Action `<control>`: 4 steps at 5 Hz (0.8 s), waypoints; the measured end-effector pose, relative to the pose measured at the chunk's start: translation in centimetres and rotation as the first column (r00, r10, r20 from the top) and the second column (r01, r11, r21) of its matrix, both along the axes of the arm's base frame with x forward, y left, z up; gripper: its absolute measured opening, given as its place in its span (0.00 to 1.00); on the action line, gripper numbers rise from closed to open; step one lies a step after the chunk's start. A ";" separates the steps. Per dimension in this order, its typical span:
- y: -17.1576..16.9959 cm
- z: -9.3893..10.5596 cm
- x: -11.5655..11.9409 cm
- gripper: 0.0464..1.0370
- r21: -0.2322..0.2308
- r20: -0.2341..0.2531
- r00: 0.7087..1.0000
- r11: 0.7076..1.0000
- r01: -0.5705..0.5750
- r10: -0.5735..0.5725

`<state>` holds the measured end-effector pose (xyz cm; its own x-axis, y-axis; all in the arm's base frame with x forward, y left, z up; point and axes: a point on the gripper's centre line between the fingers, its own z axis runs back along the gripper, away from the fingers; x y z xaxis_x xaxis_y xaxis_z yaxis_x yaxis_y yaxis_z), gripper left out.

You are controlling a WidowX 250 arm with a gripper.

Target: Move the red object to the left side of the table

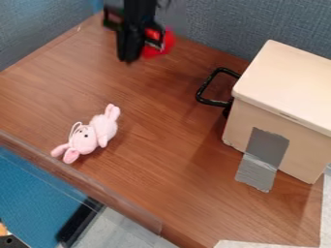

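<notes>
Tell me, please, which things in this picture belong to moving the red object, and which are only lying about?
For the job:
- red object, right by the gripper
- gripper
- wooden table

Only lying about:
- pink toy rabbit
- pale box with grey tape
- black loop beside the box

Worktop: wood-grained surface, smooth, with a faint sheen. Wall panels: woven cloth by their look, matt and finely rough. Box: smooth, matt faces; wood or plastic cannot be told. Tape: silvery grey, creased, with a dull metallic sheen. Handle: smooth and glossy, black. Toy rabbit: soft, matt plush cloth. Red object: material too blurred to tell.
</notes>
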<state>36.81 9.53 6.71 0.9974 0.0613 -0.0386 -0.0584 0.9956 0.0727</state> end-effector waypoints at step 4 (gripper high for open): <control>-0.7 -3.6 2.6 0.04 -0.038 -0.080 0.996 0.999 0.025 -0.028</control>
